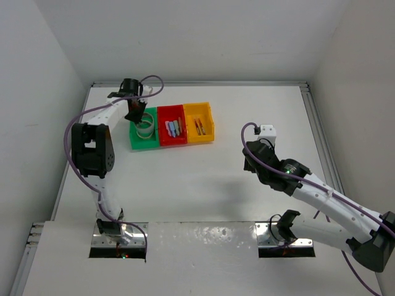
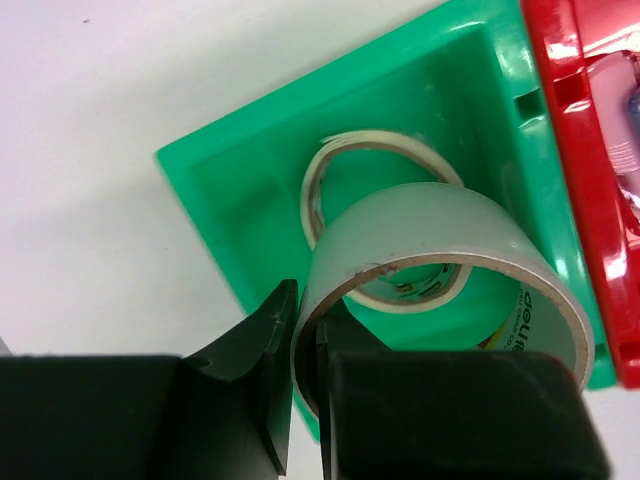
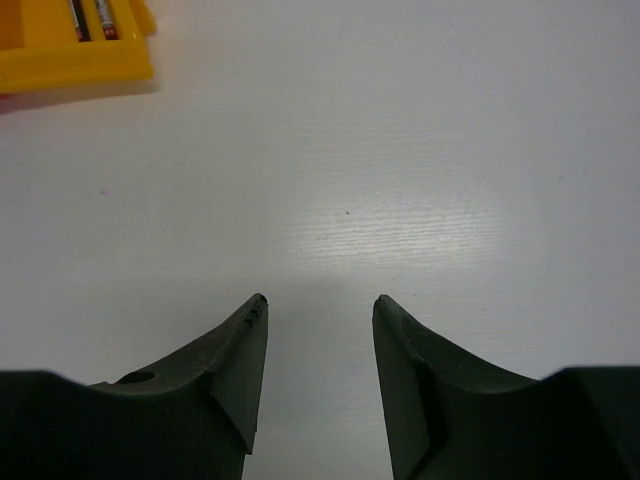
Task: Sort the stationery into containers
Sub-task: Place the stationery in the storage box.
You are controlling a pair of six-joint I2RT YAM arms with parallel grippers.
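My left fingers (image 2: pixel 288 360) were nearly together, clamped on the wall of a clear tape roll (image 2: pixel 430 230), one finger outside the ring and one inside. The roll hung with its opening facing up, tilted, over the green bin (image 2: pixel 230 190). Print on its inner core began "deli"; the rest ran behind my finger. A second, cream-rimmed tape ring (image 2: pixel 380 150) lay flat on the bin's floor behind it; I could not tell whether the two touched. The red bin (image 2: pixel 570 100) was joined to the green one on the right, so the only bare desk (image 1: pixel 216 185) beside me was on the green bin's left, far and near sides.

My right fingers (image 3: pixel 258 320) were apart and empty, touching nothing, above bare white desk with room all round. The corner of the yellow bin (image 3: pixel 70 65) lay to the far left, with thin pens (image 3: pixel 90 18) inside; their labels were too small to read.

From above, the three bins sat in a row at the far left of the desk, stubby sticks (image 1: pixel 174 128) in the red one, and open desk ran from them to the near edge.
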